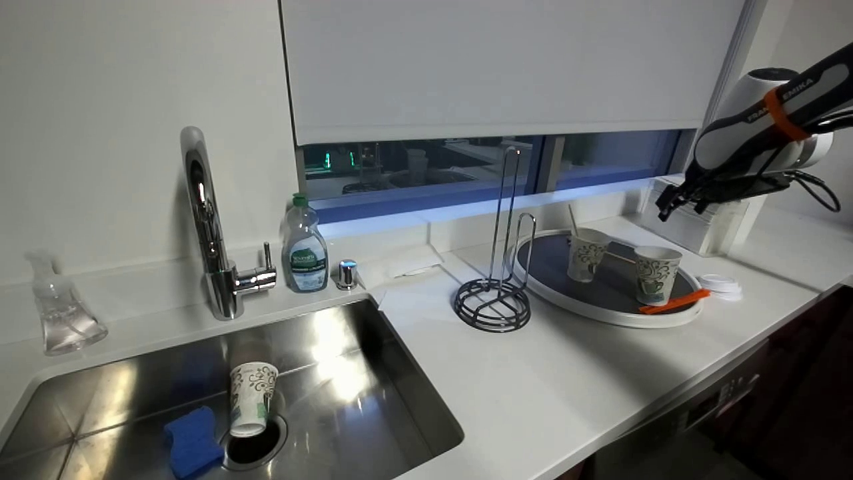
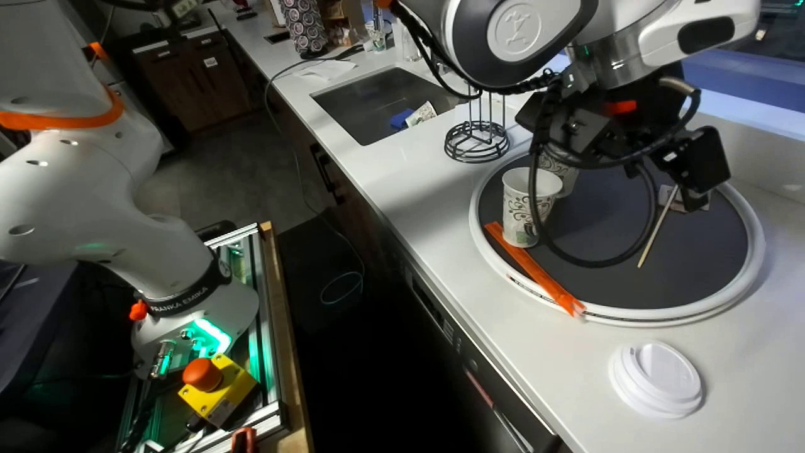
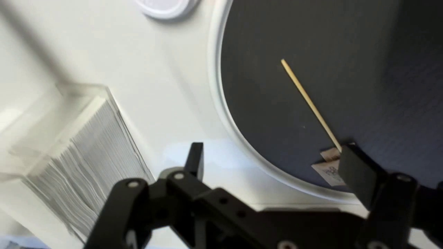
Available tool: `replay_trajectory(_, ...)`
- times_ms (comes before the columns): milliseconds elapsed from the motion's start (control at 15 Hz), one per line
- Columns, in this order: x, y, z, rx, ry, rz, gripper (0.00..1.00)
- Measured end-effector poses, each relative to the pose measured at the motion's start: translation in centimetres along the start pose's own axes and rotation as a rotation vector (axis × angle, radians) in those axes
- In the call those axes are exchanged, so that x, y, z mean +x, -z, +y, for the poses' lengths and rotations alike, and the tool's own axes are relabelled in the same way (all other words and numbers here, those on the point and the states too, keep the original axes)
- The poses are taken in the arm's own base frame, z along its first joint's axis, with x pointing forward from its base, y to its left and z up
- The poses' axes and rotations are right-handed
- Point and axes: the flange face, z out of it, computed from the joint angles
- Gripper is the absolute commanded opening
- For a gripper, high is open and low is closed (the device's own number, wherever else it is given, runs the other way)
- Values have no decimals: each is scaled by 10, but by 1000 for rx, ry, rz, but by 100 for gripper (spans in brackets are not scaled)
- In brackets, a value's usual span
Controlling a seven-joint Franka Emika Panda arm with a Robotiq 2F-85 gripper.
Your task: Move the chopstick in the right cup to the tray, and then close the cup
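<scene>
The right cup (image 1: 656, 275), a paper cup with a swirl pattern, stands upright and uncovered on the round dark-grey tray (image 1: 640, 323) beside an orange-red strip. It also shows in the other exterior picture (image 2: 522, 214), with no stick visible in it. The chopstick (image 3: 311, 105), thin and pale, lies on the tray surface (image 3: 263, 69); one end is hidden behind a finger in the wrist view. A white lid (image 2: 657, 380) lies on the counter beside the tray. My gripper (image 3: 272, 148) is open and empty, well above the tray's edge in an exterior view (image 1: 682, 207).
A second patterned cup (image 1: 585, 260) with a stick in it stands on the tray. Small brown packets (image 3: 330, 171) lie near the tray's rim. A napkin box (image 3: 104, 148) stands beside the tray. A wire rack (image 1: 493, 310) stands between tray and sink (image 1: 420, 400).
</scene>
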Motion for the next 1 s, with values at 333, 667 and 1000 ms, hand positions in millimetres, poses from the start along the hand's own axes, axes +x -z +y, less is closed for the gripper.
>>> replay_trajectory(333, -33, -8, 26, -29, -152, -60, 100)
replay_trajectory(667, -32, -9, 22, -27, -144, -62, 100)
replay_trajectory(1000, -46, -30, 47, -31, -208, -113, 100)
